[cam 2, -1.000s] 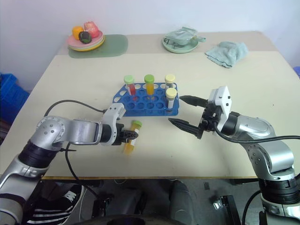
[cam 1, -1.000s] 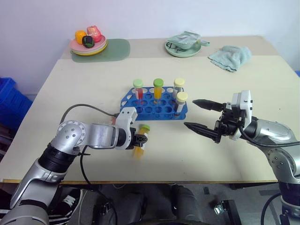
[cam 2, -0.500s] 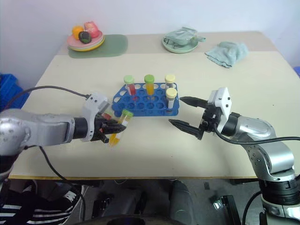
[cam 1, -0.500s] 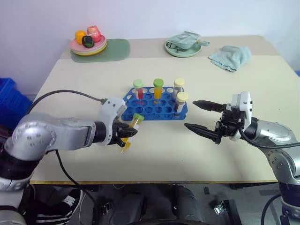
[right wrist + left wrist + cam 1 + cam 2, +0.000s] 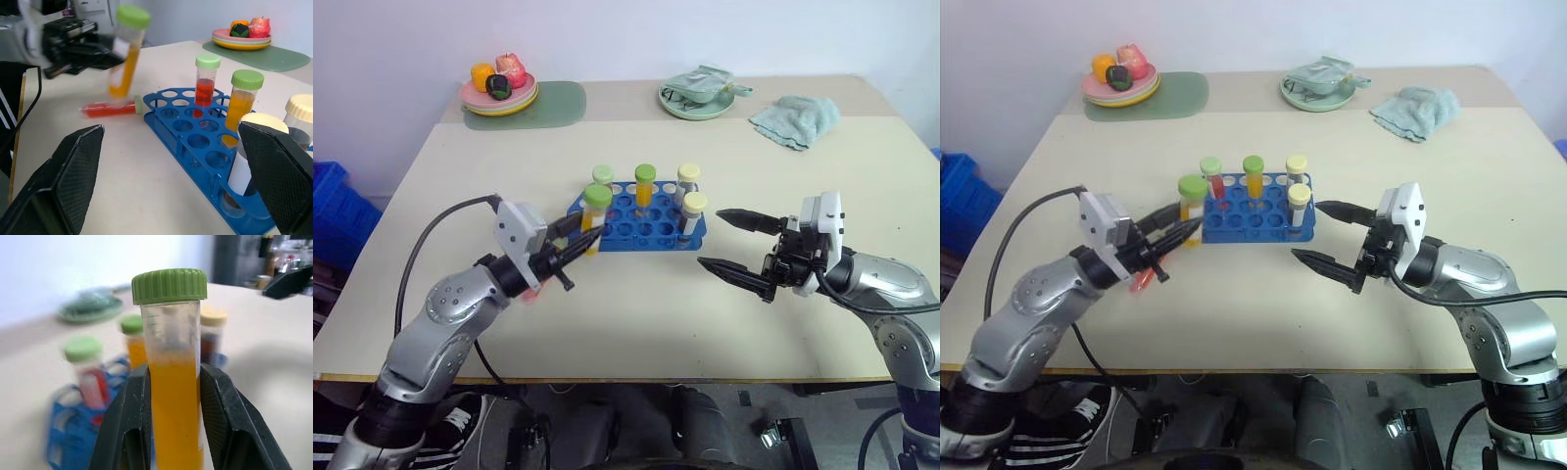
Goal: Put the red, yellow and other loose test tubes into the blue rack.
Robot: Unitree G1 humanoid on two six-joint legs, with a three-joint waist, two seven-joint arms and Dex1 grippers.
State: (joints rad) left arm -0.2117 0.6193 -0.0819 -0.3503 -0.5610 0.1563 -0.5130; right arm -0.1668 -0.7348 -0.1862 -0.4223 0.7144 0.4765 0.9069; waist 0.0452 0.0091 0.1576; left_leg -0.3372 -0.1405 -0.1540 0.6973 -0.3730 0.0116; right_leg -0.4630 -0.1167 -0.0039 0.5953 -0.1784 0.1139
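My left gripper [image 5: 570, 251] is shut on a yellow-orange test tube [image 5: 593, 227] with a green cap, holding it upright just off the left front corner of the blue rack [image 5: 651, 233]. The wrist view has the tube [image 5: 174, 396] clamped between both fingers [image 5: 128, 421]. A red tube with a pale green cap [image 5: 105, 108] lies on the table beside the rack, below my left hand. In the rack stand a red tube [image 5: 603, 182], an orange tube [image 5: 645, 184] and two pale-capped tubes [image 5: 692, 208]. My right gripper [image 5: 711, 237] hangs open right of the rack, holding nothing.
At the back of the table are a plate of toy fruit [image 5: 499, 94] on a green mat [image 5: 556, 104], a green dish with a crumpled wrapper [image 5: 697, 99] and a cloth [image 5: 794, 119]. A blue bin [image 5: 333, 211] stands left of the table.
My left gripper has risen and rolled, bringing the yellow-orange tube from tilted low over the table to upright beside the rack. The right gripper has not moved.
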